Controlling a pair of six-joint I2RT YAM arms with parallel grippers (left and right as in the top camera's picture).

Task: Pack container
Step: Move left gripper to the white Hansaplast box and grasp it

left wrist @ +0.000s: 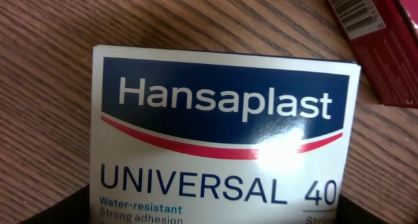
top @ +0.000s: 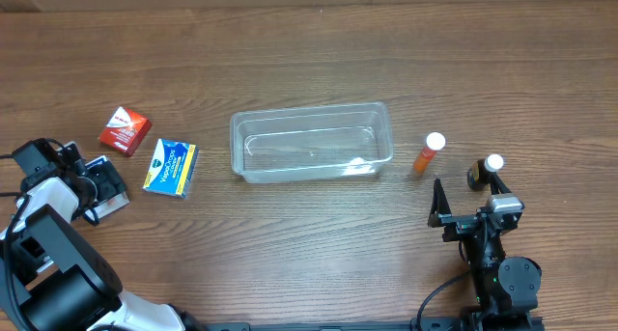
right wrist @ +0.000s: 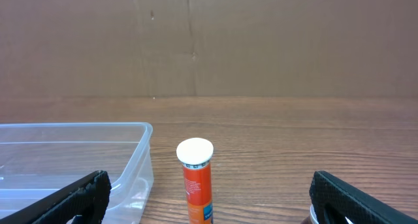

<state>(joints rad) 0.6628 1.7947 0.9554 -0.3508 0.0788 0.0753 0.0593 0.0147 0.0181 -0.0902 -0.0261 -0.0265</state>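
Observation:
The clear plastic container (top: 311,141) stands empty at the table's middle; its corner shows in the right wrist view (right wrist: 134,160). My left gripper (top: 99,188) is low at the far left, open wide, its fingers on either side of a white Hansaplast box (left wrist: 222,139) lying flat on the table. A red box (top: 125,130) lies just beyond it and also shows in the left wrist view (left wrist: 385,48). A blue and yellow box (top: 170,167) lies left of the container. My right gripper (top: 468,207) is open and empty in front of an upright orange tube (top: 430,152), which also shows in the right wrist view (right wrist: 196,181).
A dark bottle with a white cap (top: 489,169) stands by my right gripper's right finger. A brown cardboard wall (right wrist: 209,41) closes off the far side of the wooden table.

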